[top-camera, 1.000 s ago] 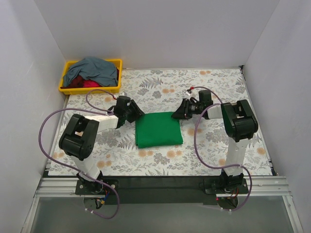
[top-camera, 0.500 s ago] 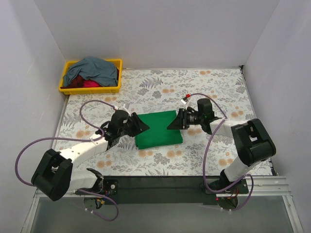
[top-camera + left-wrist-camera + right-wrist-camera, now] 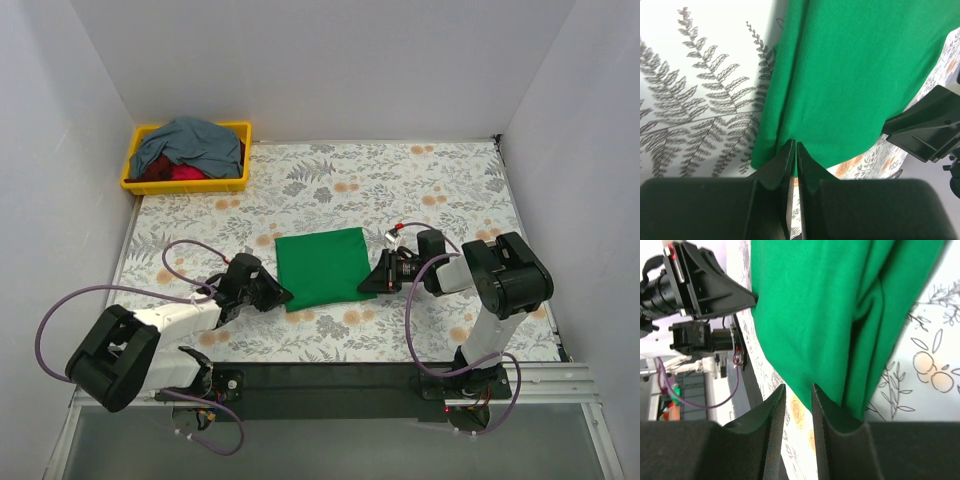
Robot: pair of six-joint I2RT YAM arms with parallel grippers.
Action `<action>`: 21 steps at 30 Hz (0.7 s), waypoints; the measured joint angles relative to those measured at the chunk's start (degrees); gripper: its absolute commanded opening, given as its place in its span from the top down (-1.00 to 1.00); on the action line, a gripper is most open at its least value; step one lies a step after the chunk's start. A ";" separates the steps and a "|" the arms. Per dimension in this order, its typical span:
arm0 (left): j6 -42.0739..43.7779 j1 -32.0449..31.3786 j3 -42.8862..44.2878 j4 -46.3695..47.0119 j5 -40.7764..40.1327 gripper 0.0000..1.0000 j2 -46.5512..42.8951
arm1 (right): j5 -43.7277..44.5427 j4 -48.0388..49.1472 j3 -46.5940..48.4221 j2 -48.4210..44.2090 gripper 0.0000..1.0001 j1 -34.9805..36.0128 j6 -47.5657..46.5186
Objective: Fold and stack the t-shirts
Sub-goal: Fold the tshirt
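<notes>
Low over the floral-printed table (image 3: 400, 180), the left end effector (image 3: 792, 146) has its fingers pressed almost together at the near left hem of the green t-shirt (image 3: 322, 265). Whether any cloth is pinched cannot be told. The right end effector (image 3: 798, 386) sits at the shirt's near right edge, its fingers slightly parted and gripping nothing visible. The shirt lies mid-table as a flat, soft, folded rectangle, its long axis running left to right and slightly skewed. In the far left corner, a yellow plastic bin (image 3: 185, 186) holds a crumpled grey-blue t-shirt (image 3: 190, 140) heaped over a red t-shirt (image 3: 185, 172).
</notes>
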 measured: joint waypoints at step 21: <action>5.92 0.02 8.15 -18.67 -9.75 0.68 -15.28 | 10.95 15.54 9.90 12.13 0.35 21.77 18.99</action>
